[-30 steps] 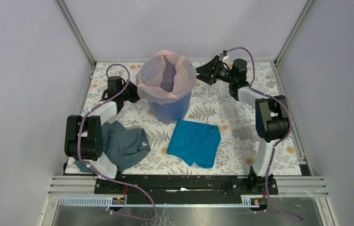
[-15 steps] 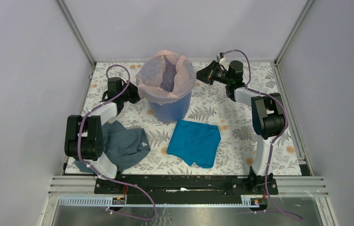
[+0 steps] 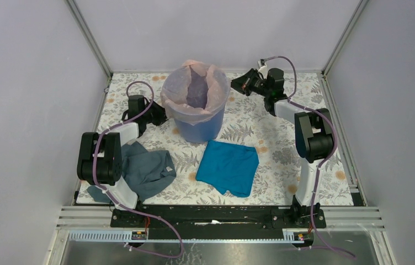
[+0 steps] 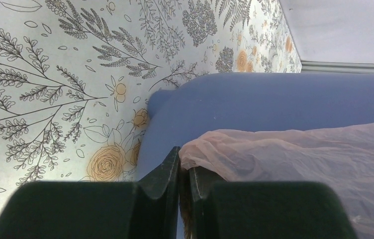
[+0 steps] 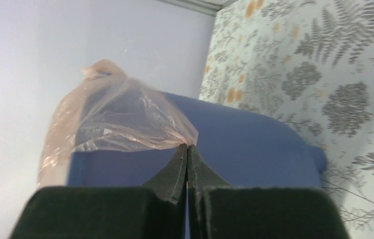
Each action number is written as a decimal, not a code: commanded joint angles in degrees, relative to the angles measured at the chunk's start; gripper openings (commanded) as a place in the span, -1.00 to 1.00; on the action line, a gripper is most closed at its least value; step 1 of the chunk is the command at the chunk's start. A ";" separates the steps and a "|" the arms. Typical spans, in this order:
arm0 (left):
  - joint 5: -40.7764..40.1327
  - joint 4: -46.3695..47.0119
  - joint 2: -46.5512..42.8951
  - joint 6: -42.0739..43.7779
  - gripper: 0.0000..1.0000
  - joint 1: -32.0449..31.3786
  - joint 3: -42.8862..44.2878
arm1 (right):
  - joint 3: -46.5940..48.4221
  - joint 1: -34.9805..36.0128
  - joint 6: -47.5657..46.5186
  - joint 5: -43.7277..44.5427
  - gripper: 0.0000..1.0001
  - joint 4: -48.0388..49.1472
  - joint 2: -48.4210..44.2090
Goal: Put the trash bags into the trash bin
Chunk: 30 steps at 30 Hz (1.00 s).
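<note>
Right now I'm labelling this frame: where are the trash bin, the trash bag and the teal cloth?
trash bin (image 3: 198,130): top view, blue outer wall.
trash bag (image 3: 172,89): top view, pink film draped over the rim.
teal cloth (image 3: 228,165): top view, cloth's middle.

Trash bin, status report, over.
Left claw shut on trash bag edge. Right claw shut on opposite edge. Bag drapes trash bin rim. Teal cloth, grey cloth apart.

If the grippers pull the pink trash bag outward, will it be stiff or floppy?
Probably floppy: the trash bag wrinkles into a peak where the right gripper pinches it. Likely light, being thin and translucent over the trash bin. It might tear or slip under a hard pull, since the left gripper grips only its edge.
</note>
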 commanded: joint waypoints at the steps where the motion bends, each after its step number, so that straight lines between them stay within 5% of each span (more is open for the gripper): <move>1: 1.28 -1.32 -2.60 0.54 -0.73 -0.05 4.34 | 0.78 0.36 -5.29 5.54 -1.00 -5.62 3.97; 13: -0.44 1.53 2.28 -1.70 -0.76 -0.15 1.07 | -2.62 0.92 -7.97 6.44 -1.00 -5.88 2.18; 30: -5.14 -3.15 -3.29 0.31 -0.73 -1.54 -1.89 | -9.73 1.92 -17.34 10.93 -1.00 -11.33 2.20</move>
